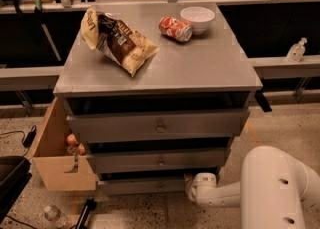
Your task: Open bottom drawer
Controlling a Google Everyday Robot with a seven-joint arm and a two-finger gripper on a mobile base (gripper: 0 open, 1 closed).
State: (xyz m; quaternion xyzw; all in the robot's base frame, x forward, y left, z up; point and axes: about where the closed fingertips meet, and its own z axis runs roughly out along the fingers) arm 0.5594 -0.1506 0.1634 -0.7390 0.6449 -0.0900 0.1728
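Speckled terrazzo floor (280, 123) around a grey metal-look cabinet with three drawer fronts stacked under a flat grey tabletop (200, 68); wooden benches run behind at 12 o'clock.

On the tabletop: a crumpled brown and yellow crisp bag (120, 40) at 10 o'clock, a red drinks can lying on its side (175, 28) and a small white bowl (197, 19), touching or nearly so, at 1 o'clock. None of these are task items. They sit well back from the front edge, so pulling a drawer should not disturb them.

A tan cardboard box (55, 163) stands on the floor against the cabinet's 9 o'clock side, with orange round things inside. It is clear of the drawer's travel.

The target is the bottom drawer (140, 186): the narrowest, shortest grey front, at the cabinet's 6 o'clock just above the floor. Its small round centre knob (160, 186) is visible and unobstructed. There is a dark gap above the front. I judge it shut or barely started.

The white arm (280, 188) enters from 4 o'clock with its bulky link low, and a slim forearm reaches horizontally towards 9 o'clock. The hand (191, 185) is at the right end of the bottom drawer's front, at 3 o'clock from the knob and near it but not on it. I cannot tell whether the hand is apart or together, as the wrist hides it.

The low, level pose suits a straight outward pull. My judgement is that the hand can take the drawer by the right end of its front, with no shift to the knob.
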